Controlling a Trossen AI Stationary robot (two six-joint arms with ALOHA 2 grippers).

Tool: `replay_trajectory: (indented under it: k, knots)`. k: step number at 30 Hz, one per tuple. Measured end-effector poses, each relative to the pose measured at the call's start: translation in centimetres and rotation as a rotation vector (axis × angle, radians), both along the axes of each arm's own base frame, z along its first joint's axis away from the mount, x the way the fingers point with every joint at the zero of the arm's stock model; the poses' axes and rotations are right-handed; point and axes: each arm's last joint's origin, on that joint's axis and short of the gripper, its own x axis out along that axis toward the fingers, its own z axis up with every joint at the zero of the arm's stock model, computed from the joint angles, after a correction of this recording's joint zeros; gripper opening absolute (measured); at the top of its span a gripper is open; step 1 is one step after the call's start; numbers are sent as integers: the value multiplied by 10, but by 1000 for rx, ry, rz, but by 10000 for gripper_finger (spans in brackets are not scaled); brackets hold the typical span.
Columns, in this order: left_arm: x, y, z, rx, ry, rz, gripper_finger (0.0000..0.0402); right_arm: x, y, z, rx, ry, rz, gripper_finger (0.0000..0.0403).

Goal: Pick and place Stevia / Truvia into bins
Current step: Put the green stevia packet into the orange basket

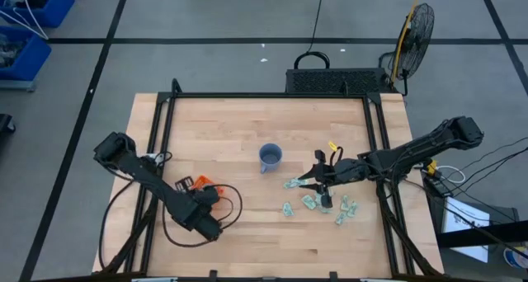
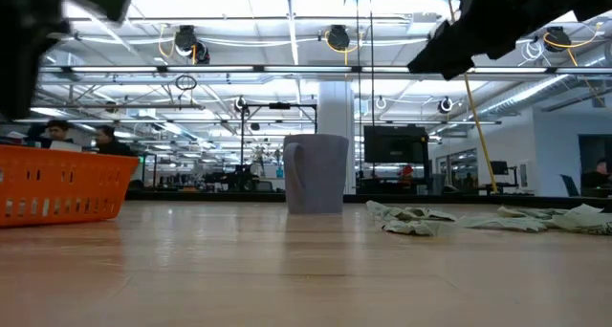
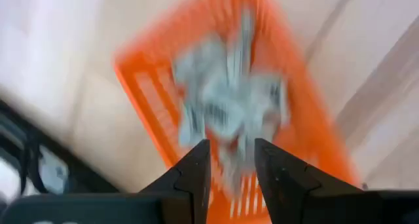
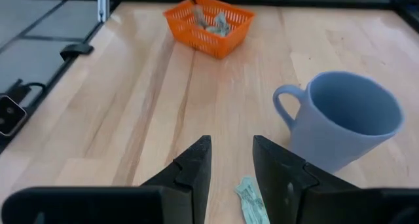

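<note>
The orange bin (image 3: 144, 93) stands near the table's left side (image 1: 203, 183) with several pale green and white Stevia packets (image 3: 229, 93) lying in it. My left gripper (image 3: 232, 149) hangs open above it, pointing steeply down with nothing between its fingers. More Stevia packets (image 1: 310, 201) lie flat and scattered on the wood right of centre (image 2: 430, 220). My right gripper (image 4: 232, 145) is open, slanting down above these packets, and one packet (image 4: 249, 201) lies on the table below its fingers. In the high view this gripper (image 1: 307, 181) is right of the mug.
A blue-grey mug (image 1: 271, 157) stands upright at the table's middle, just left of the loose packets (image 4: 347, 119). A black cable loop (image 1: 231, 212) hangs from my left arm by the bin. Black frame rails (image 1: 165, 125) run along the table's left and right sides.
</note>
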Motion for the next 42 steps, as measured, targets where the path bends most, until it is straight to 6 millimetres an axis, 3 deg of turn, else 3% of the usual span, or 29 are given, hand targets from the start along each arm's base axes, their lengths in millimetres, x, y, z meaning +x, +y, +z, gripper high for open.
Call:
replay_trajectory:
  k: [5, 8, 19, 26, 36, 42]
  knots:
    - [3, 6, 34, 114, -239, -40, 124, 8, 2, -15, -17, 61, 0, 105]
    - [3, 10, 44, 175, -348, -43, 124, 13, 2, -25, -42, 102, 0, 105]
    - [20, 10, 52, 247, -571, -112, 124, 41, -8, -64, -127, 143, -45, 105]
    - [32, 14, 54, 255, -591, -205, 124, 45, -5, -94, -202, 252, 2, 105]
    - [42, 27, 55, 272, -584, -200, 124, 53, -18, -113, -194, 274, -106, 105]
    - [43, 30, 55, 275, -581, -191, 124, 56, -19, -126, -145, 297, -83, 105]
